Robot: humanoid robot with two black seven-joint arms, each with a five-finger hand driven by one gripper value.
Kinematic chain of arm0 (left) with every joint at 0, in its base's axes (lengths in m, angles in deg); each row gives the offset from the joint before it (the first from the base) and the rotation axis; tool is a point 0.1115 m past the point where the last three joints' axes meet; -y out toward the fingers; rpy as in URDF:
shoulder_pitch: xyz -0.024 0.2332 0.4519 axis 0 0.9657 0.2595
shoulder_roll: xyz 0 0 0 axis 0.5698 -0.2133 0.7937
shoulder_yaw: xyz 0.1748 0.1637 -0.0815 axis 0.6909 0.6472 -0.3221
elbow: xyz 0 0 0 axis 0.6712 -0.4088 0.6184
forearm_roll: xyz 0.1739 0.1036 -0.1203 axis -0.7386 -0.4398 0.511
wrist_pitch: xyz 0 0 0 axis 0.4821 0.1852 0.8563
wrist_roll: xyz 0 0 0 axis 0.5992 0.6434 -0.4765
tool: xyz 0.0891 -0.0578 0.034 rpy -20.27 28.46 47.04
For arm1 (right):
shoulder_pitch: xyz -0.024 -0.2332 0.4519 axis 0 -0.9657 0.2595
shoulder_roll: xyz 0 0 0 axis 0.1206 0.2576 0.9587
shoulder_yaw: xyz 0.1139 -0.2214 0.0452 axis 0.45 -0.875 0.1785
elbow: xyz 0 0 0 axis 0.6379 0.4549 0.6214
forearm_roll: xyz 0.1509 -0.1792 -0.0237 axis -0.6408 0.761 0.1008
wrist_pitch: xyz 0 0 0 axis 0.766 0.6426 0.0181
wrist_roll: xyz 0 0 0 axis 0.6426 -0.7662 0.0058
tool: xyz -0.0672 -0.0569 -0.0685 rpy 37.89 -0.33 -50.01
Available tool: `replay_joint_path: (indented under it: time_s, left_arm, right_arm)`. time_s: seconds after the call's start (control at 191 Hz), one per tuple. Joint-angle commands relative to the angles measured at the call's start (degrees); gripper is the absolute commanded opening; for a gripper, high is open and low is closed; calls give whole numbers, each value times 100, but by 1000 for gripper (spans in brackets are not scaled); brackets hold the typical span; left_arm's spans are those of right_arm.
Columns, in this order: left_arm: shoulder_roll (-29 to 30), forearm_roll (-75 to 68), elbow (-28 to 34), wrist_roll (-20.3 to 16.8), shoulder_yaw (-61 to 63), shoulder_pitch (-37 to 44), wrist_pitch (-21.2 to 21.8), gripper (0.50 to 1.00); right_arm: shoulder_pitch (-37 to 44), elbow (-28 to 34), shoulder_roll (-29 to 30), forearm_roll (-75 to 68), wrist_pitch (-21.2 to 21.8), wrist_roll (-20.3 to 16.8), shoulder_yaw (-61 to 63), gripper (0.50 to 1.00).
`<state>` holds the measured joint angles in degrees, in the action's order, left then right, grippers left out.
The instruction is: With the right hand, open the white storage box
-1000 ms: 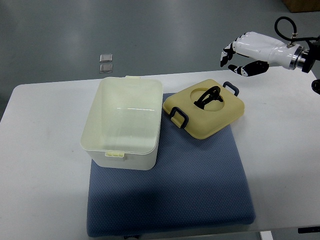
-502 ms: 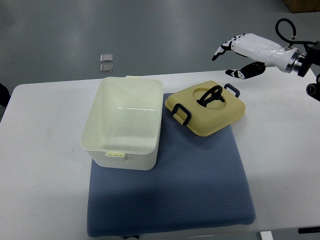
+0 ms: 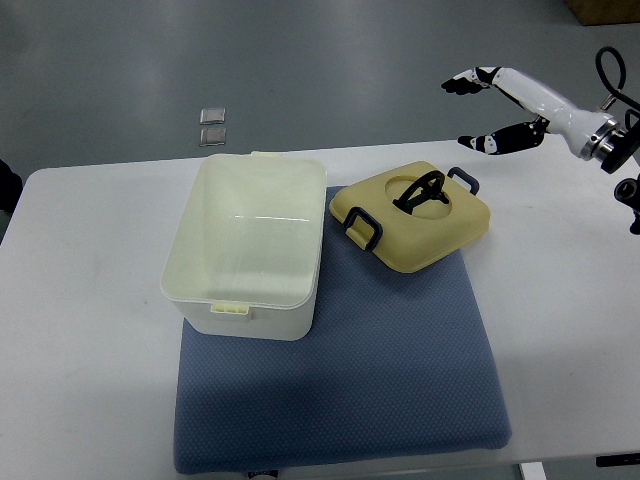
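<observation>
The white storage box stands open on the blue mat, its inside empty. Its yellow lid, with dark clips and a black handle, lies flat on the mat just right of the box. My right hand hovers above the table's far right edge, beyond and right of the lid, open with fingers spread and holding nothing. The left arm does not show.
The white table carries the mat. Two small square plates lie on the grey floor beyond the table. A dark shape pokes in at the left edge.
The right hand has moved only a little, and its fingers have spread from nearly closed to about half open. Box and lid have not moved.
</observation>
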<state>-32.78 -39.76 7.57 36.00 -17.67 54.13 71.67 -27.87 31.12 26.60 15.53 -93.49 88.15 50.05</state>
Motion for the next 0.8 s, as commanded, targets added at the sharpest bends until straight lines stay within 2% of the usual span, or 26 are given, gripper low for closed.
replay_joint_path:
  time_s: [0.0,0.094,0.251,0.492,0.706,0.795]
  left_arm:
    - [0,0,0,0,0,0,-3,1000]
    - [0,0,0,0,0,0,-3,1000]
    - [0,0,0,0,0,0,-3,1000]
    - [0,0,9,0,9,0,-3,1000]
    - [0,0,18,0,9,0,-3,1000]
    - [0,0,18,0,9,0,6,1000]
  right_arm:
    - [-177,0,15,-698,21,0,-1,797]
    - [-274,18,32,-1367,118,0,-9,805]
    - [-423,27,32,-2553,759,0,-1,805]
    - [-467,27,23,-4092,1261,0,-1,823]
    - [-563,35,41,-5287,1946,0,-9,844]
    - [-669,35,94,-5577,1999,-54,-1,844]
